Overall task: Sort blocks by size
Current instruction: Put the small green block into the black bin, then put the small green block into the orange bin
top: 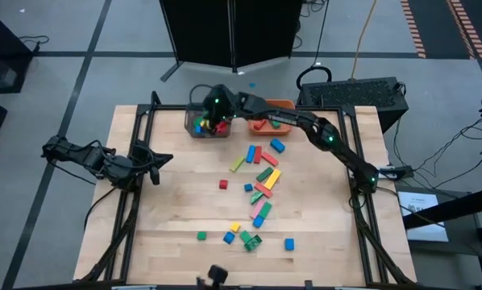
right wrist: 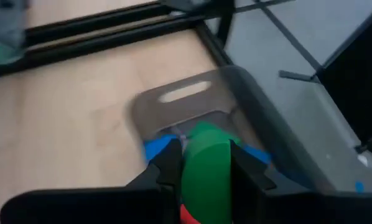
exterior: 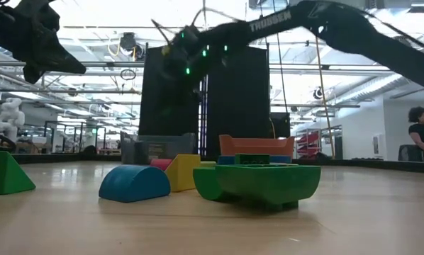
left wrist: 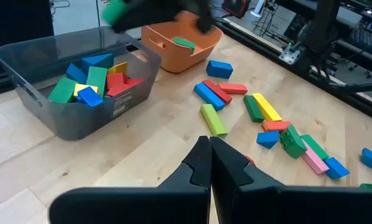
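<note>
On the table (top: 176,234), at its twelve o'clock edge, the right gripper (right wrist: 201,163) hangs over the grey bin (left wrist: 30,68), fingers clamped on a green block (right wrist: 204,168). Best to release only once centred inside the walls. The block's long axis runs out along the fingers, towards the bin. The left gripper (left wrist: 209,163) waits at nine o'clock, closed and empty.

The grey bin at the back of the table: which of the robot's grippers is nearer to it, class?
Right. The right gripper hangs directly above the grey bin, shut on a green block. The left gripper waits, shut, off to the bin's left and nearer the table's front.
</note>
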Robot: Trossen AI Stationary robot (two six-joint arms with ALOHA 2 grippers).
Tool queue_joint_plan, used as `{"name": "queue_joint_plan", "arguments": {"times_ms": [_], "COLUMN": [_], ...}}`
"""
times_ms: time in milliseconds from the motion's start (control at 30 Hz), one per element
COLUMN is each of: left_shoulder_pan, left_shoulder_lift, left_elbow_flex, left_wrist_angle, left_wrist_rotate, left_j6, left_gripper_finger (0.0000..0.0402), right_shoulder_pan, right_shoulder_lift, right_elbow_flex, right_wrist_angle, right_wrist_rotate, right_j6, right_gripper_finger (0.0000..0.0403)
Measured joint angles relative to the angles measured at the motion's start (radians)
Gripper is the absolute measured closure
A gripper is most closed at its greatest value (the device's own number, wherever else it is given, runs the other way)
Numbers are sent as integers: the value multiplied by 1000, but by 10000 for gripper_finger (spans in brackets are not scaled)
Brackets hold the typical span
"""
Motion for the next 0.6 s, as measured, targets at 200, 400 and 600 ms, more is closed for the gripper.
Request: {"name": "queue_joint_plan", "arguments": {"times_ms": [200, 400, 600], "left_shoulder_pan": [0, 0, 0], "left_shoulder_lift": [0, 0, 0], "left_elbow_flex": [0, 0, 0], "left_wrist_angle": [-10, -18, -18], "left_wrist_rotate": [-34, -50, -49], "left_j6": [1, 1, 1], "left_gripper_finger": [402, 402, 401], "right_shoulder_pan": [-41, -42, -30], "right_shoulder_lift": [1, 2, -26], "right_elbow_flex": [-2, -2, -2], "right_wrist_angle": [-23, -19, -151], "right_wrist_rotate": [-15, -15, -267], "right_j6": [29, -23, -72], "right_gripper_finger": [256, 165, 171]}}
